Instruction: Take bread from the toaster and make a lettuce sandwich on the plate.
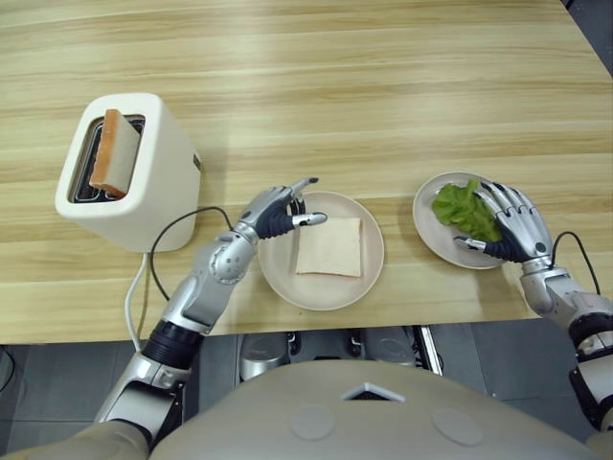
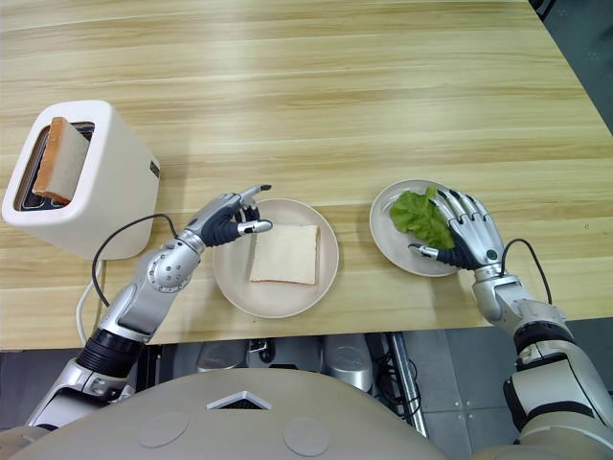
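Observation:
A white toaster (image 1: 134, 182) stands at the left with one slice of bread (image 1: 116, 151) sticking up from a slot. A beige plate (image 1: 287, 283) in front of me carries a flat slice of bread (image 1: 329, 246). My left hand (image 1: 278, 211) hovers at the plate's left rim, fingers spread and holding nothing. To the right, a smaller plate (image 1: 431, 232) holds a green lettuce leaf (image 1: 463, 209). My right hand (image 1: 508, 225) lies over the leaf's right side with its fingers curving around it; the leaf still rests on the plate.
The toaster's cable (image 1: 163, 244) loops across the table between the toaster and my left arm, then drops over the front edge. The wooden table (image 1: 383, 86) stretches far behind the plates.

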`<state>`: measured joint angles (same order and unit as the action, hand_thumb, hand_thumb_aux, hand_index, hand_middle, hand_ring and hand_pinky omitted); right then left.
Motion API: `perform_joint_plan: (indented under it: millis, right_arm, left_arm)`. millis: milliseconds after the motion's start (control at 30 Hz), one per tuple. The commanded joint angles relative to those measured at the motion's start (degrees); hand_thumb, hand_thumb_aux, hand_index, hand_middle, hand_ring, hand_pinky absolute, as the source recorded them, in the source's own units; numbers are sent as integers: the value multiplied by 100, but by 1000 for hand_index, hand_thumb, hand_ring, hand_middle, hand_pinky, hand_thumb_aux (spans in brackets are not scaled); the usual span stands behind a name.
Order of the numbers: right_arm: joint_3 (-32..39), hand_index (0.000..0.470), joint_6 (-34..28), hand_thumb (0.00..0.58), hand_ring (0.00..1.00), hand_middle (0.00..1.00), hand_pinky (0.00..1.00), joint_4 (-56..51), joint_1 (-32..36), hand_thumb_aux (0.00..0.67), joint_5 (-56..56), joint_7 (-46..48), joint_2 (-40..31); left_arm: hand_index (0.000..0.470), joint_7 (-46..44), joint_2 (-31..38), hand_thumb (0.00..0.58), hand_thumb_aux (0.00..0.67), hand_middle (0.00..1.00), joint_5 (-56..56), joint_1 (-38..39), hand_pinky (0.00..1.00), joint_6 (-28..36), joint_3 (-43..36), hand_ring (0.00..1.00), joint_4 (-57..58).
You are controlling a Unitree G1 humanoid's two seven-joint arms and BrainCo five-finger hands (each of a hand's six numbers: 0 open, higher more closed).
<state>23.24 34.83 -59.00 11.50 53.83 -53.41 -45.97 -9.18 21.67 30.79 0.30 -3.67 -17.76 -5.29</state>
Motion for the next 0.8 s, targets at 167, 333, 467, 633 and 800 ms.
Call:
perform_joint_plan:
  millis: [167,333,467,633,800]
  right_arm:
    - [160,460,19,580,0,0,0,-45,81,670,-42,-160,-49]
    - [82,460,262,580,0,0,0,-19,104,670,-201,-302,-12]
    - [39,460,430,580,0,0,0,164,96,670,-235,-590,-46]
    - [-217,460,736,580,1000,1000,1000,635,133,670,-495,-686,-171]
    - [-464,460,817,580,1000,1000,1000,1734,215,670,-655,-290,-278]
  left_arm:
    - [0,61,26,0,0,0,-56,-81,0,-42,272,0,-129]
    - [0,98,-40,0,0,0,-63,-65,0,-145,227,0,38]
    - [0,144,-72,0,0,0,-41,-110,0,-222,233,0,136]
    - [0,209,-55,0,0,0,-118,-152,0,-267,388,0,51]
    - [0,312,-85,0,0,0,-305,-185,0,-266,647,0,-141]
